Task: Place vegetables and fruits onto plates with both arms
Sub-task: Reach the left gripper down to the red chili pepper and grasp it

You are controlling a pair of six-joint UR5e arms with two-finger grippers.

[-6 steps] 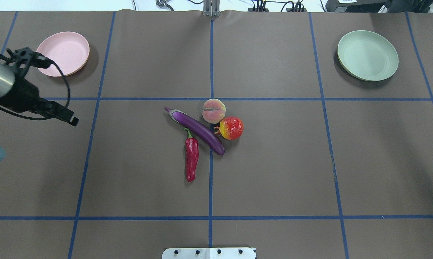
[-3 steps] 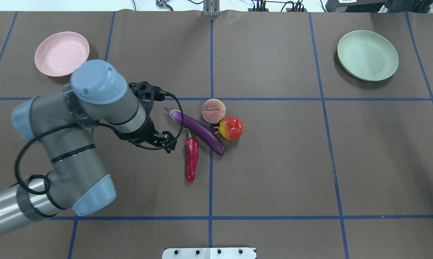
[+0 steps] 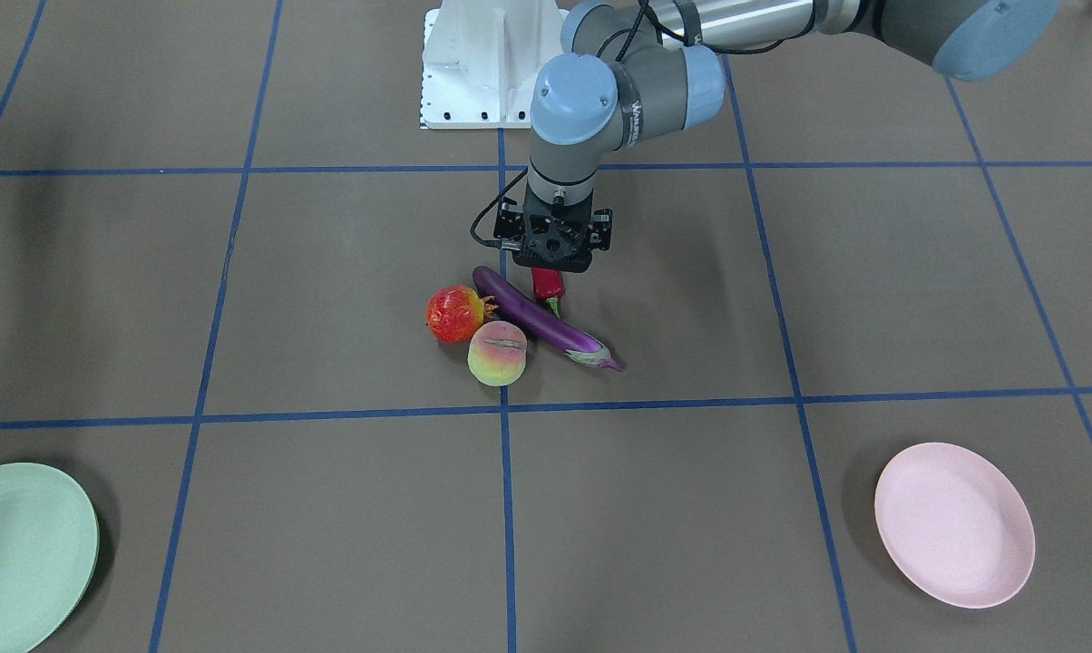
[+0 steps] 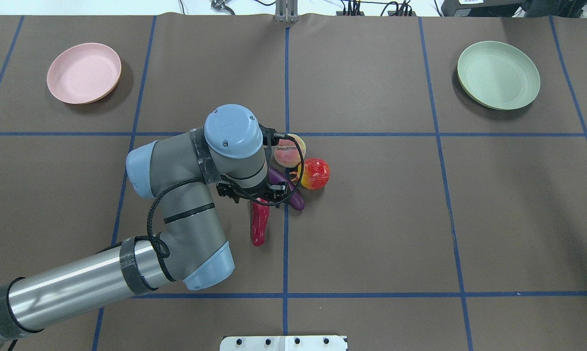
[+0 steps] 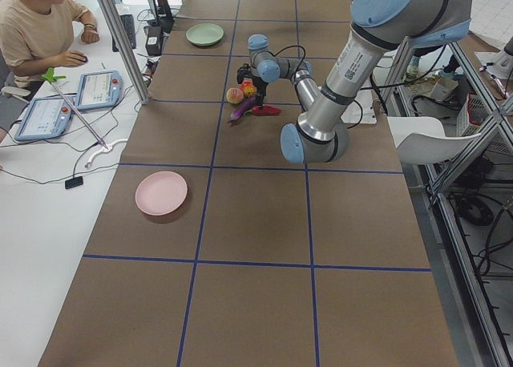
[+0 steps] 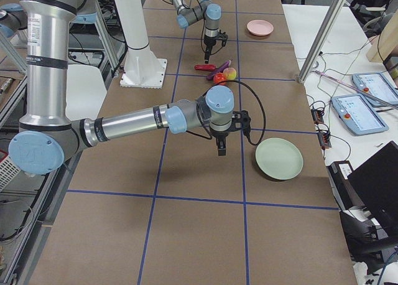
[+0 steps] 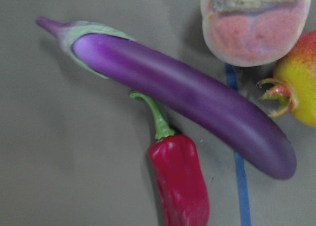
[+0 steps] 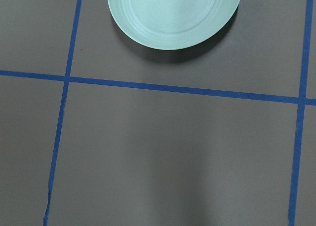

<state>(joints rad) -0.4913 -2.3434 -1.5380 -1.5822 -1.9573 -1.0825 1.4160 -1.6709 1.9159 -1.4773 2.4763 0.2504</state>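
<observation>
Hanging over the food in the middle of the overhead view, the left gripper point(image 3: 559, 260) points down at the chili point(image 7: 180, 186) and eggplant point(image 7: 187, 95). The peach point(image 7: 254, 31) and pomegranate point(image 7: 298, 88) sit just beside them. The pink plate point(image 4: 84, 73) is upper left, the green plate point(image 4: 498, 74) upper right. The right gripper point(image 6: 221, 149) hangs near the green plate. I cannot tell if either gripper is spread or pressed together.

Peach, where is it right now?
In the front-facing view, the peach sits near the middle of the table, on the centre blue line. The pomegranate is close on the view's left and the eggplant on its right.
</observation>
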